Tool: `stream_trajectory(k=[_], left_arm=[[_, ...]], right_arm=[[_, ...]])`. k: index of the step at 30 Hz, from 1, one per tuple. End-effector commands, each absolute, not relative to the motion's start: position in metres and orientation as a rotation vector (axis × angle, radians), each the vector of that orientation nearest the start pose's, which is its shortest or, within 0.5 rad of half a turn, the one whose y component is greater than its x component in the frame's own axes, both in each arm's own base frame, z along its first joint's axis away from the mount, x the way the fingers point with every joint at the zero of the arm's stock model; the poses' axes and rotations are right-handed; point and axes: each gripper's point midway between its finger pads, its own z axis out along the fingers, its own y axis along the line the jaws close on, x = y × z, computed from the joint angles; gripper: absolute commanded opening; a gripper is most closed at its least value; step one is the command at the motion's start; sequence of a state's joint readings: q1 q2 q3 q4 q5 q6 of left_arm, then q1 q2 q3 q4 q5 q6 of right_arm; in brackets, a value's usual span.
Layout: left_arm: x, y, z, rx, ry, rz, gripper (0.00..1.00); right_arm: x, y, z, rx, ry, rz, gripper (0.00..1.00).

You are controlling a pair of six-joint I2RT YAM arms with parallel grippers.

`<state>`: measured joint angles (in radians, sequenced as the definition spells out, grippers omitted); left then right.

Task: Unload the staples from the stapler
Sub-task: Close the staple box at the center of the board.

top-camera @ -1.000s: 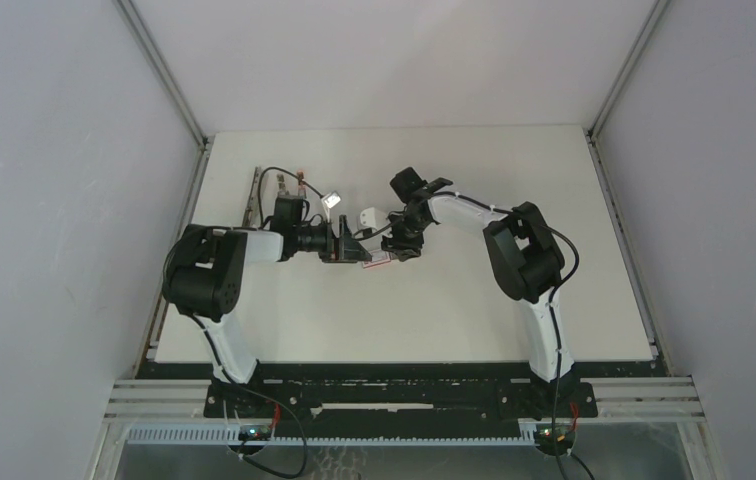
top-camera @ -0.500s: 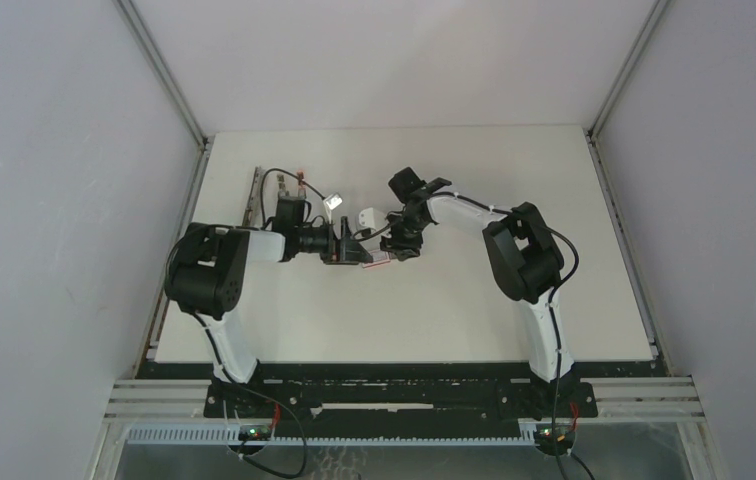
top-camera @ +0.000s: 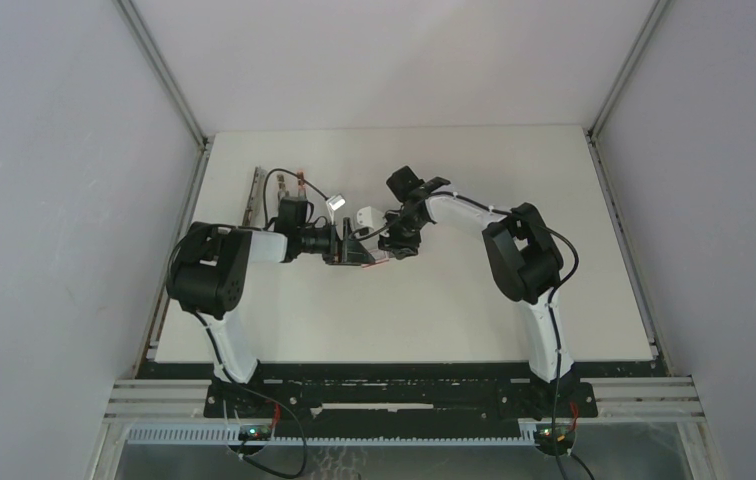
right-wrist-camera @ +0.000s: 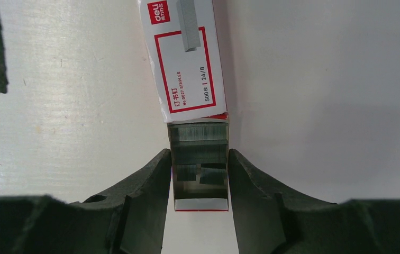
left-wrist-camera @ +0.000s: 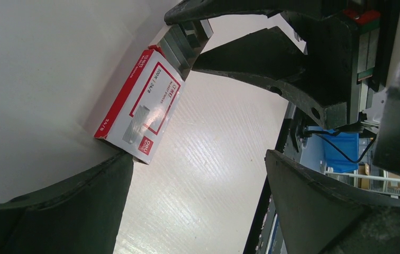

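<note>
I see the right gripper pinching the pulled-out inner tray of the red-and-white box, bottom centre of the wrist frame. The staples lie as grey strips in that tray, between the fingers. On my left gripper the jaws are spread wide, with the box corner at the lower-left finger. I can't tell if they touch.

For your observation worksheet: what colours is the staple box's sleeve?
The sleeve is white with red trim; best in right wrist view.
</note>
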<state>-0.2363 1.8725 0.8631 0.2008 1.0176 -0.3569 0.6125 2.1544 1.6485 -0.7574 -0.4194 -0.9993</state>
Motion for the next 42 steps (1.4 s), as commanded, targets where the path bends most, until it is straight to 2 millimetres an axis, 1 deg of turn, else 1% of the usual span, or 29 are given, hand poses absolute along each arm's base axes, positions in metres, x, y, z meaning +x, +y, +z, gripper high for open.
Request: stream_trajectory(k=[1,7,11,15,23,29,34,42], left_arm=[[0.314,-0.240,0.055,0.392,2.301,-1.497,0.99],[0.314,-0.240,0.054,0.392,2.301,-1.489,0.99],[0.315,-0.240,0.054,0.386,2.305,-1.483,0.99],[0.315,-0.239,0.052,0.380,2.315,-1.480,0.99],[0.315,-0.239,0.051,0.376,2.319,-1.483,0.99],[0.314,-0.240,0.051,0.376,2.320,-1.489,0.99],[0.313,-0.240,0.050,0.375,2.323,-1.496,0.99],[0.313,-0.241,0.051,0.378,2.321,-1.504,1.00]], right_arm=[[0.358,0.311,0.041,-2.025,1.763,0.487,0.43],[0.350,0.312,0.039,-2.055,1.750,0.507,0.42],[0.345,0.309,0.036,-2.088,1.748,0.514,0.43],[0.344,0.306,0.033,-2.104,1.745,0.506,0.42],[0.342,0.312,0.039,-2.092,1.724,0.532,0.42],[0.342,0.314,0.039,-2.087,1.726,0.537,0.42],[0.343,0.319,0.040,-2.070,1.725,0.540,0.43],[0.339,0.323,0.037,-2.080,1.724,0.536,0.43]])
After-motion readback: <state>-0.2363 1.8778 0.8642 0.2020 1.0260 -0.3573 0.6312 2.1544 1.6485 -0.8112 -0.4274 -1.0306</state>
